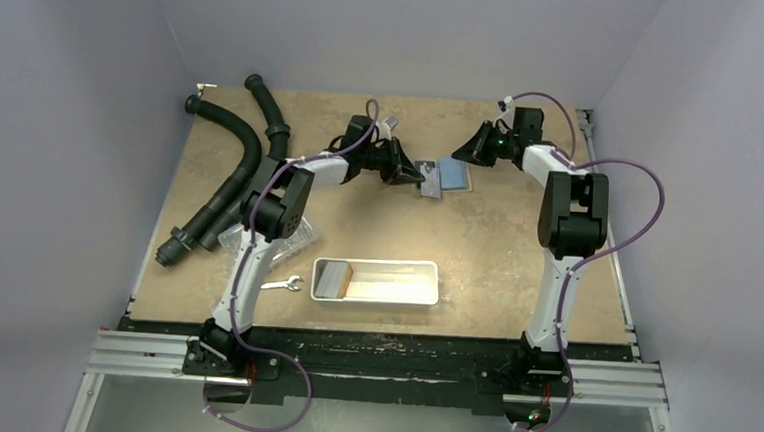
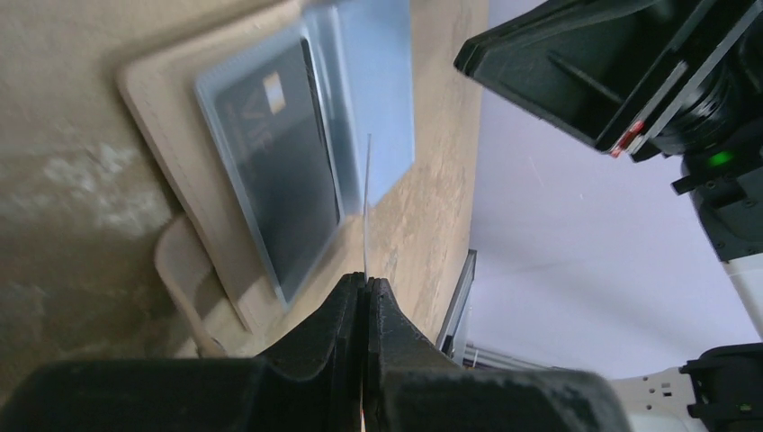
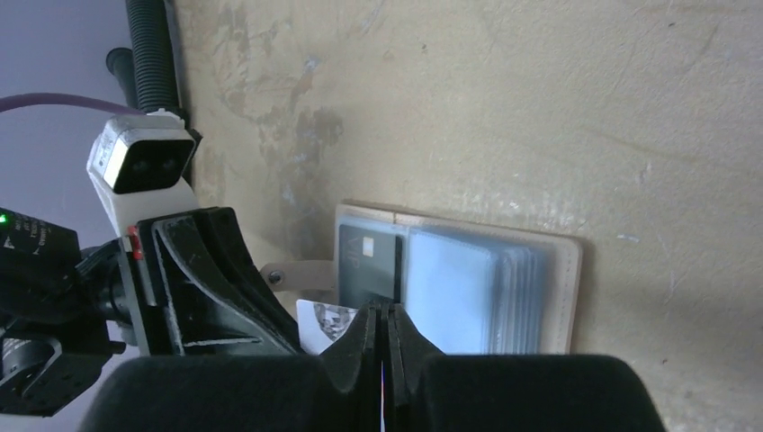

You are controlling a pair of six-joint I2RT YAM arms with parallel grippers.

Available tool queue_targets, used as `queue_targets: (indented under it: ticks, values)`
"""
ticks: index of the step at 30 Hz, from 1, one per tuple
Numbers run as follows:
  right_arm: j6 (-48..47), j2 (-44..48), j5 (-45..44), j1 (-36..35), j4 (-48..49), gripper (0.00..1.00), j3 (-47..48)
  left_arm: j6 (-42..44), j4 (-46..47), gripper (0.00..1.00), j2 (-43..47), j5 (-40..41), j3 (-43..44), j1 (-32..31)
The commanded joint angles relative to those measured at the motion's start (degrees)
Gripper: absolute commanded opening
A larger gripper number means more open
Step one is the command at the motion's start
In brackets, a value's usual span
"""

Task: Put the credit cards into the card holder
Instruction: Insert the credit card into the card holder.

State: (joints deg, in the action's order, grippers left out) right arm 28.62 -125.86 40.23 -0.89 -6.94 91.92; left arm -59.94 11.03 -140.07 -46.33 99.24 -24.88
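Tan tabletop (image 1: 515,264) carries the card holder (image 1: 453,173) in the upper middle of the top view, lying open and flat between the two grippers. Its long axis runs left to right across that frame, blue panels facing up. A dark card (image 2: 288,180) already sits in one sleeve, its long side running across the holder's length.

The left gripper (image 2: 364,288) has its fingers pressed together on the held card (image 2: 367,198). This shows only as a thin edge in the left wrist view, running up the frame from the fingertips toward the holder's middle. The right gripper (image 3: 382,310) has its fingers pinched together just beside the holder's far edge. I cannot tell whether it has hold of anything.

Risks, as I judge them:
- The held card is gripped by one end, so if its free edge meets a sleeve lip off-angle it could flex or twist out.
- The holder looks light and may slide if nothing pins it.
- The grippers work close together and could knock each other
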Motion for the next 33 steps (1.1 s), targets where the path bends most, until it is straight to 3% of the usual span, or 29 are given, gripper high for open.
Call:
queue_targets:
  ticks: [1, 12, 20, 33]
  values:
    - [-2.59, -2.1, 0.13, 0.26, -2.12, 0.04, 3.62, -1.66, 0.4, 0.0, -2.62, -2.39, 5.93, 1.32]
    - [-6.67, -6.16, -9.54, 0.71, -9.1, 0.0, 7.29, -3.31, 3.27, 0.0, -7.23, -5.61, 9.34, 1.32]
    - [-7.5, -6.24, -9.74, 0.71, -9.36, 0.0, 7.1, -6.79, 9.04, 0.0, -8.09, -7.63, 9.26, 1.4]
    - [-7.88, -5.88, -9.36, 0.71, -9.28, 0.0, 7.06, -5.21, 7.94, 0.0, -7.55, -7.99, 9.93, 2.3]
